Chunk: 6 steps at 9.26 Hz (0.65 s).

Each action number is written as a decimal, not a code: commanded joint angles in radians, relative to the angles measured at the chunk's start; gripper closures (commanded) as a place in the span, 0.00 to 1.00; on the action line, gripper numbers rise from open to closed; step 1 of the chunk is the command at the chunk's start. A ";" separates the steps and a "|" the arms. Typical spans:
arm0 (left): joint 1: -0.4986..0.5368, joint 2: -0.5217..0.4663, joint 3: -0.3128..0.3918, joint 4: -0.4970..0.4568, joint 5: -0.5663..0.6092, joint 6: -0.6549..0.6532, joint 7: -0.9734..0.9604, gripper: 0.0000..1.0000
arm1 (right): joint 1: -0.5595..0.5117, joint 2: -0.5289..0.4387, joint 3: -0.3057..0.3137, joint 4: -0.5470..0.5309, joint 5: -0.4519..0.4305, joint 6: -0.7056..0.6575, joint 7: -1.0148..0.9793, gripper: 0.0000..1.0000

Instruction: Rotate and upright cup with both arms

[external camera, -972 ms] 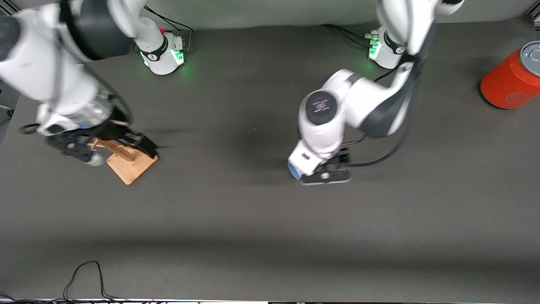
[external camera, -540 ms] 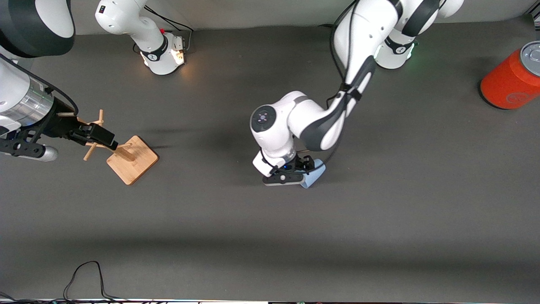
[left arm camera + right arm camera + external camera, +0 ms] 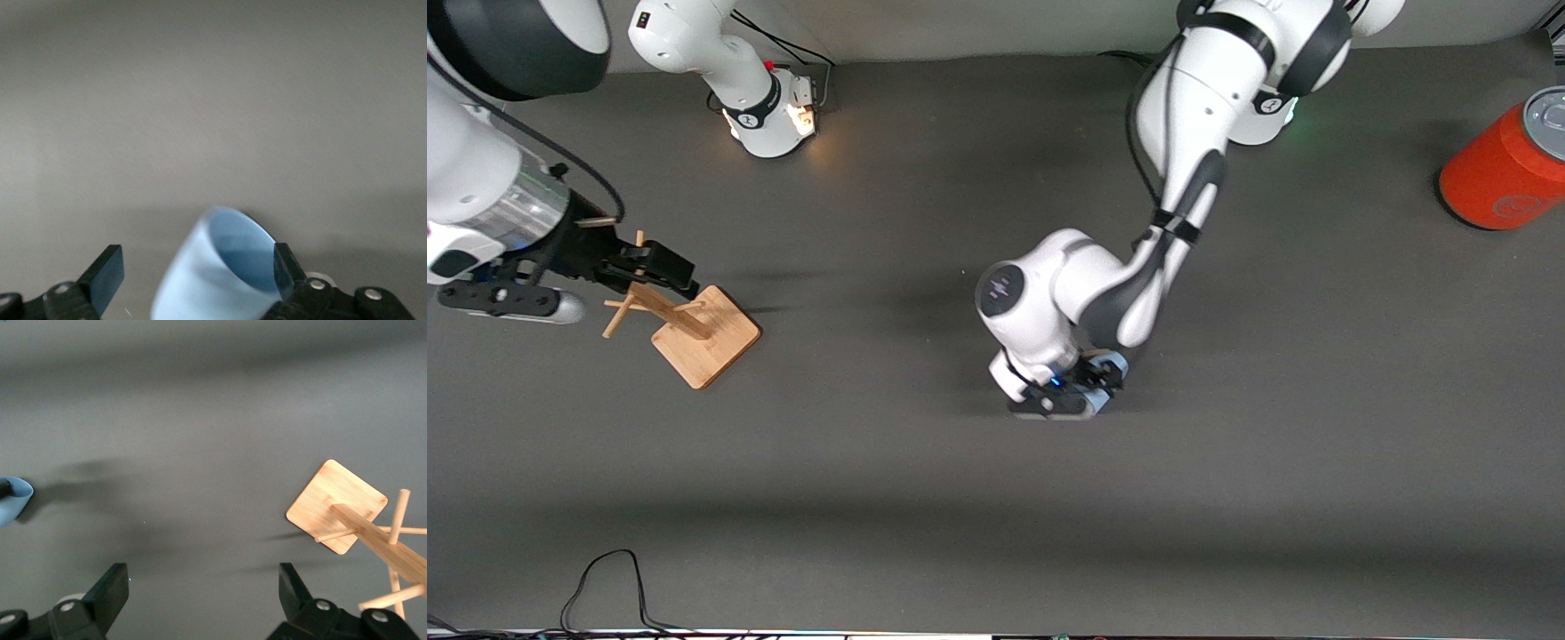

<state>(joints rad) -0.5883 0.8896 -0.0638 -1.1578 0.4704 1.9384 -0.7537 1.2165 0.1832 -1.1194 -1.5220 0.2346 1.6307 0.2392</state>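
Lying tilted mid-surface, the small light-blue tapered cup (image 3: 220, 273) sits between the left pincer's (image 3: 193, 280) spread fingers, ungripped. The right pincer (image 3: 203, 600) waits open over the wooden peg rack (image 3: 685, 324). Uprighting remains.

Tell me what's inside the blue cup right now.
Nothing shows in the cup: the left wrist view looks into its mouth at bare darker-blue wall. Its bottom is cut off from view. One finger of the open left gripper overlaps the rim.
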 commanded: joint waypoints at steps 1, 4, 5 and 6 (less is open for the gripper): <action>0.060 0.025 -0.007 0.062 0.002 0.052 -0.018 0.00 | -0.151 0.024 0.169 0.061 -0.009 -0.006 -0.007 0.00; 0.076 0.094 -0.008 0.061 0.002 0.133 -0.122 0.00 | -0.424 0.021 0.489 0.092 -0.081 -0.006 -0.014 0.00; 0.073 0.098 -0.008 0.053 0.005 0.111 -0.109 0.00 | -0.508 0.016 0.595 0.091 -0.154 -0.006 -0.014 0.00; 0.073 0.109 -0.010 0.058 0.008 0.079 -0.061 0.01 | -0.600 0.010 0.701 0.085 -0.170 -0.006 -0.012 0.00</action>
<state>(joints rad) -0.5068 0.9825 -0.0753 -1.1306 0.4696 2.0609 -0.8407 0.7127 0.1976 -0.5309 -1.4502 0.1030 1.6314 0.2365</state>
